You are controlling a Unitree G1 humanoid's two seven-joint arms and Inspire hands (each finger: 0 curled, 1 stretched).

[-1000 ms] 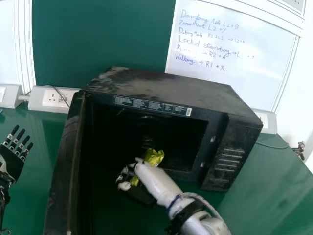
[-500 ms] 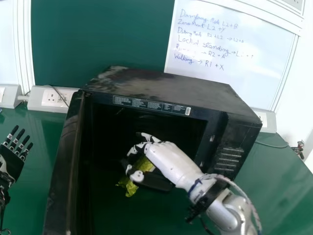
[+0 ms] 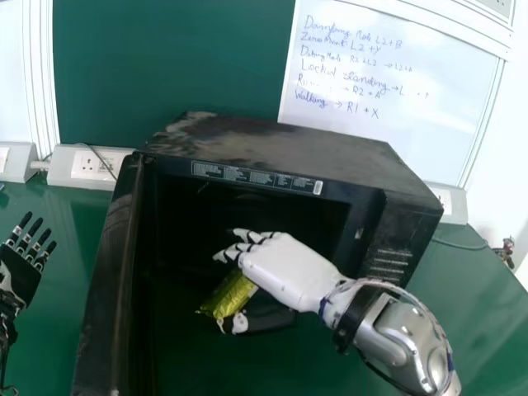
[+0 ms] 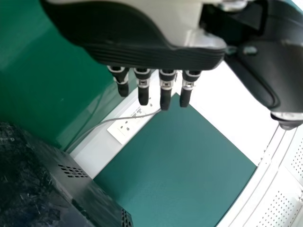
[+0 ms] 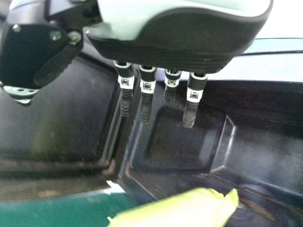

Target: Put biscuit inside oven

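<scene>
My right hand [image 3: 285, 268] is in front of the microwave oven's opening, its fingers straight. The yellow biscuit packet [image 3: 229, 295] is by its thumb and below the fingers; whether it rests on anything I cannot tell. In the right wrist view the packet [image 5: 182, 210] lies apart from the straight fingers of my right hand [image 5: 175, 42]. The black oven [image 3: 280, 148] stands with its door [image 3: 107, 280] swung open on the left. Off to the far left, my left hand [image 3: 21, 272] is open, and its straight fingers also show in the left wrist view, on the hand [image 4: 142, 47].
The green table [image 3: 462, 330] extends right of the oven. Behind it are a whiteboard [image 3: 396, 107] and wall sockets [image 3: 87, 167] with a cable. The open door's edge stands between my left hand and the opening.
My right hand has drawn back from the opening toward the right, and its fingers have straightened off the packet. The packet has moved down and left out of the cavity area. My left hand is unchanged.
</scene>
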